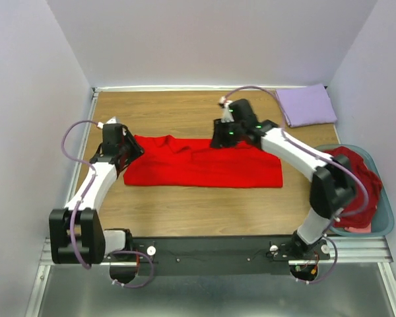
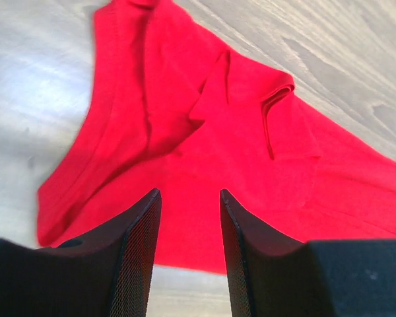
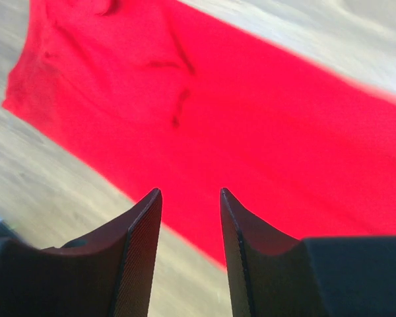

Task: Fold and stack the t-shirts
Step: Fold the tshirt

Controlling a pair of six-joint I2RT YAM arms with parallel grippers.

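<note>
On wooden table [image 1: 185,211], centre: bright red cloth t-shirt [image 1: 204,165], long flat band, part-folded
Far right corner: pale lavender cloth t-shirt [image 1: 307,105], folded, done
Teal plastic basket [image 1: 383,221]: dark maroon shirts [image 1: 350,175], not yet folded
Left gripper [image 2: 190,193]: jaws apart, empty, over red shirt's left end
Right gripper [image 3: 190,191]: jaws apart, empty, over its far edge

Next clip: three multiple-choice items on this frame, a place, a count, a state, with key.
1. Where does the lavender shirt lie? A. far right corner of the table B. near left edge C. between the arm bases
2. How many shirts lie outside the basket? A. one B. two C. four
3. The left gripper is: A. shut on cloth B. open, empty C. out of view
Key: 1 A, folded by the far wall; 2 B, the lavender one and the red shirt; 3 B, fingers apart, nothing between.
</note>
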